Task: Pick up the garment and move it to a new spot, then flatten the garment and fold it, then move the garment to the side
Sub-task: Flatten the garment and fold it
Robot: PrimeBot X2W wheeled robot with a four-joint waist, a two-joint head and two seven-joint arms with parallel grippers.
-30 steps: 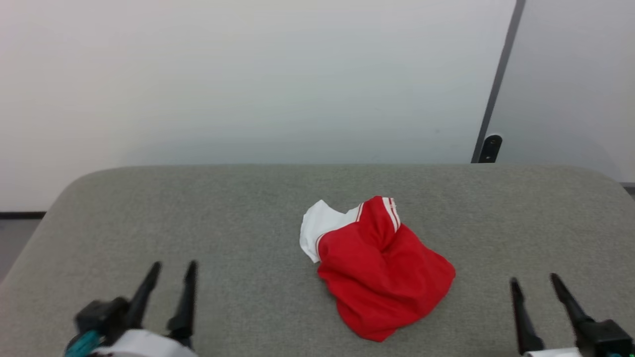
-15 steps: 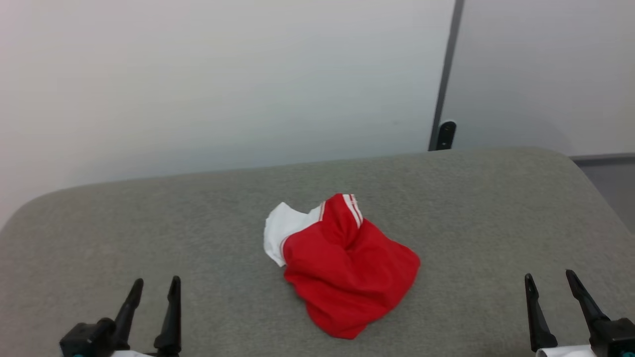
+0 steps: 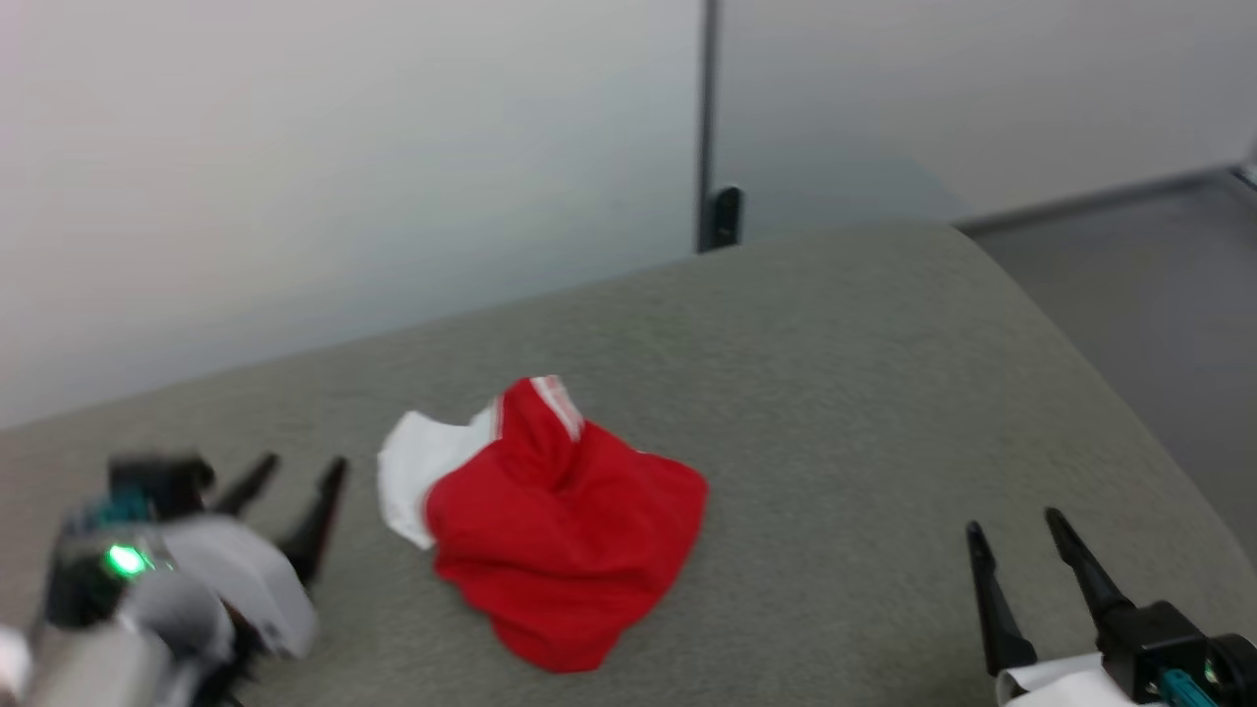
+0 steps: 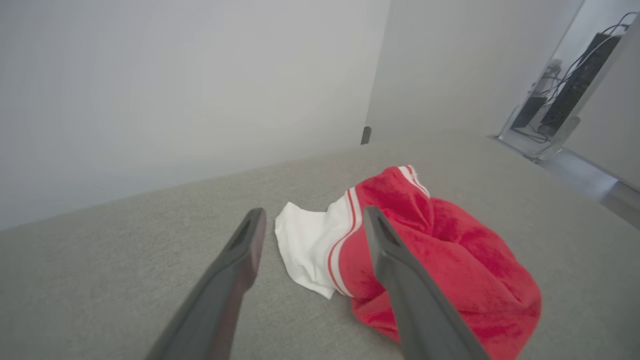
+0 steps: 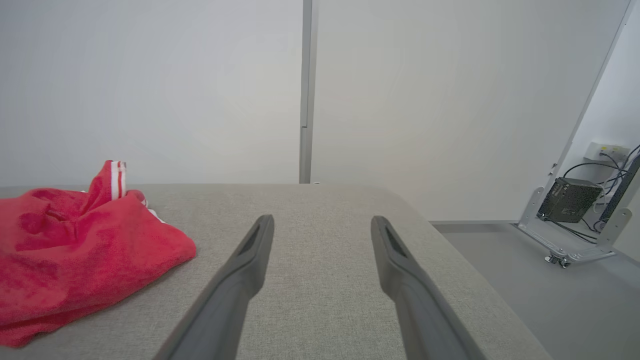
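Note:
The garment point(image 3: 550, 530) is a crumpled red shirt with a white sleeve, lying bunched on the grey padded surface point(image 3: 845, 393). My left gripper point(image 3: 300, 469) stands open just left of the white sleeve, fingers pointing at it. In the left wrist view the garment point(image 4: 450, 260) lies just ahead of the open left gripper point(image 4: 310, 215), its white sleeve between the fingers' lines but untouched. My right gripper point(image 3: 1013, 522) is open at the lower right, well clear of the cloth. The right wrist view has the garment point(image 5: 70, 250) at its left and the open right gripper point(image 5: 322, 220) over bare cushion.
The grey surface ends in a rounded edge on the right point(image 3: 1110, 393), with grey floor point(image 3: 1159, 285) beyond. A pale wall with a dark vertical seam point(image 3: 707, 118) stands behind. A metal stand with a black box and cables point(image 5: 570, 200) sits on the floor far right.
The head camera has swung right, shifting the whole scene left. My left gripper has come forward, close to the garment's white sleeve. The garment lies as before.

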